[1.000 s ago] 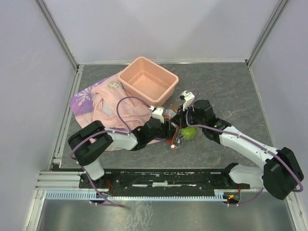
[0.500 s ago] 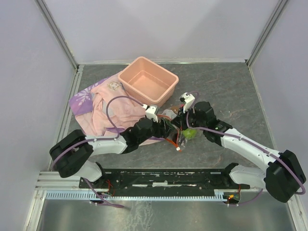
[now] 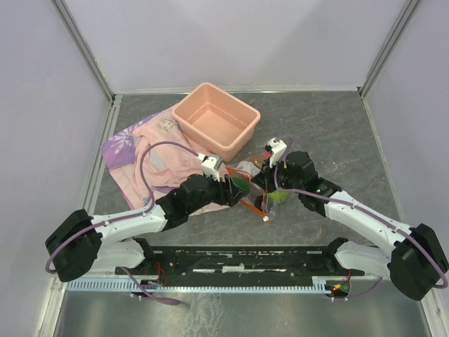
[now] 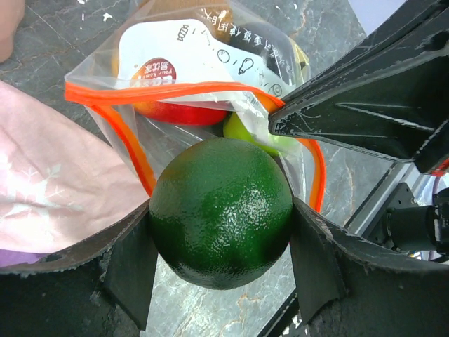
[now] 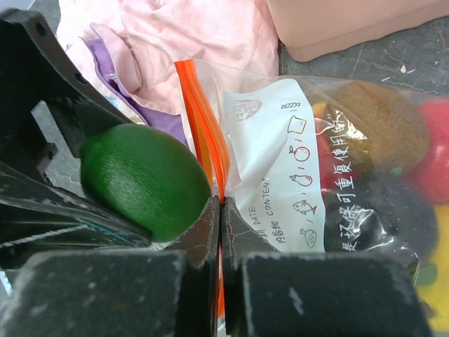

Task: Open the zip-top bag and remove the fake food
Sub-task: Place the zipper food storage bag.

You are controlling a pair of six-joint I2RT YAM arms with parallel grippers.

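**Zip-top bag** [image 4: 189,42]: thin clear plastic, crinkled and shiny, with an orange plastic zip strip [image 4: 161,90] and a white matt printed label [image 5: 280,161].
**Green fruit** [image 4: 221,225]: glossy, with a finely pebbled skin (much like citrus peel).
**Brown fruit** [image 5: 379,119]: rough and dull.
**Fingers** [image 4: 130,270] of the left gripper [image 4: 221,207]: matt black plastic.
**Tub** [image 3: 215,119], at 11 o'clock from the bag: smooth pink plastic.
**Cloth** [image 3: 161,158], at 9 o'clock: soft, creased fabric.
**Table** [image 3: 337,126]: matt, mottled grey.
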